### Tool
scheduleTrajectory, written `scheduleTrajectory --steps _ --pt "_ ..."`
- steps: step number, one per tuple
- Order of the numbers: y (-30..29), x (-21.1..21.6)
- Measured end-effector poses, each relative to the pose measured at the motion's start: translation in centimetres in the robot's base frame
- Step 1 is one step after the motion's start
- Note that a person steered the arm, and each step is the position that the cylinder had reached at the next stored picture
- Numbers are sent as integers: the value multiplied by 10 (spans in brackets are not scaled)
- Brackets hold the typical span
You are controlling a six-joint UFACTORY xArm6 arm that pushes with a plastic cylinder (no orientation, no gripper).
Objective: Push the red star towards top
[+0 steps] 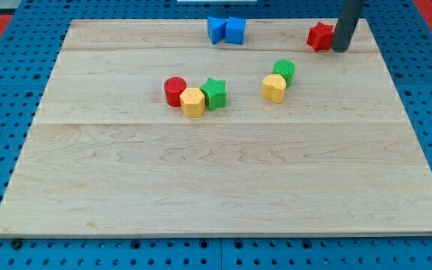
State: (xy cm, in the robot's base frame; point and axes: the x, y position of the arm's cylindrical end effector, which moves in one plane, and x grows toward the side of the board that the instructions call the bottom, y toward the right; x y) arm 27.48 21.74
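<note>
My tip (340,49) rests on the desk (223,187) just right of the red star (320,35), seemingly touching it. The rod carries no claw. No writing is legible.

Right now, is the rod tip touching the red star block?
Cannot tell. In the camera view my tip sits right against the red star block's right side with no visible gap, but the rod overlaps its edge, so contact isn't plain.

Pale wood board (223,187) — smooth, matt; red star (320,36) ridged plastic.
</note>
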Motion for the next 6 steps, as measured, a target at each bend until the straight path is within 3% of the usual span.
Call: scheduleTrajectory --steps 2,6 --pt "-18 19" --pt "-34 -31"
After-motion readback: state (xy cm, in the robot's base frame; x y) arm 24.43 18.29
